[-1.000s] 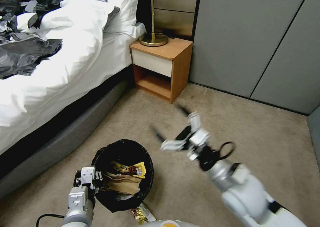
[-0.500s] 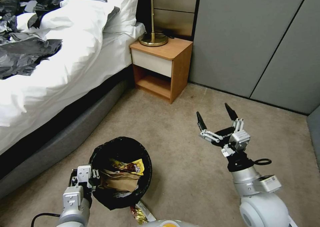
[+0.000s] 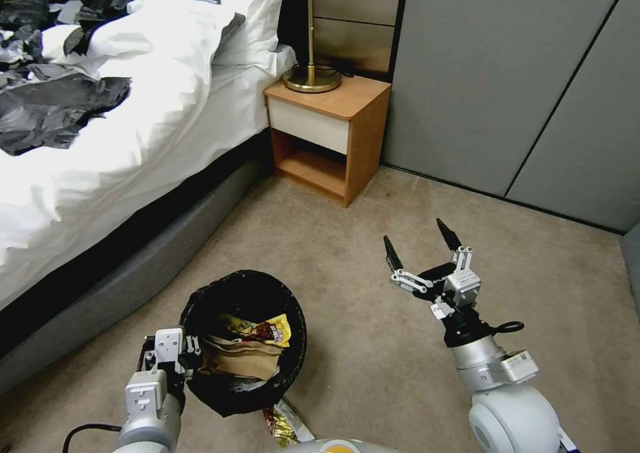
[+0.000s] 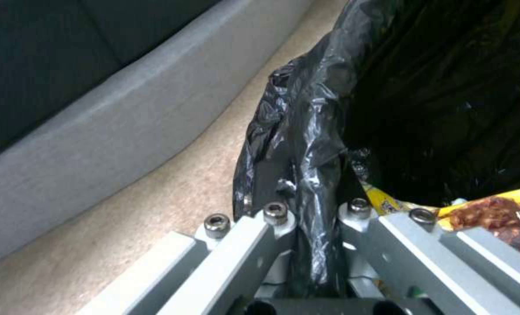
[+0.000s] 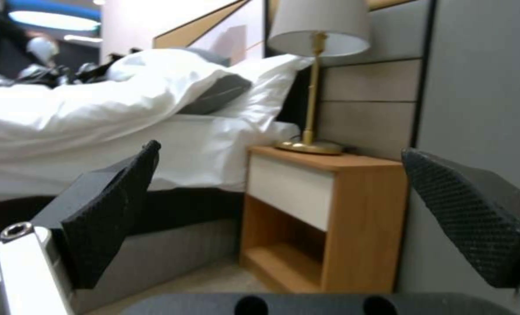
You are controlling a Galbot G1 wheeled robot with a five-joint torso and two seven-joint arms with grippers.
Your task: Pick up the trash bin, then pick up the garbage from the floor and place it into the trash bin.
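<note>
Jaws of my left gripper (image 3: 175,366), at the lower left of the head frame, are closed on the crinkled black bag liner (image 4: 307,144) folded over the rim of the small round trash bin (image 3: 243,343), which sits lower centre on the beige carpet (image 3: 347,240) and contains a yellow snack wrapper (image 3: 270,330) above a crumpled brown paper bag (image 3: 243,360). My right gripper (image 3: 420,243), right of centre in the head frame, has its black-tipped fingers (image 5: 111,210) spread wide and holds nothing, pointing toward the orange wooden nightstand (image 3: 333,140) at upper centre. One gold wrapper (image 3: 283,426) lies on the carpet at the bottom edge, just below the bin.
</note>
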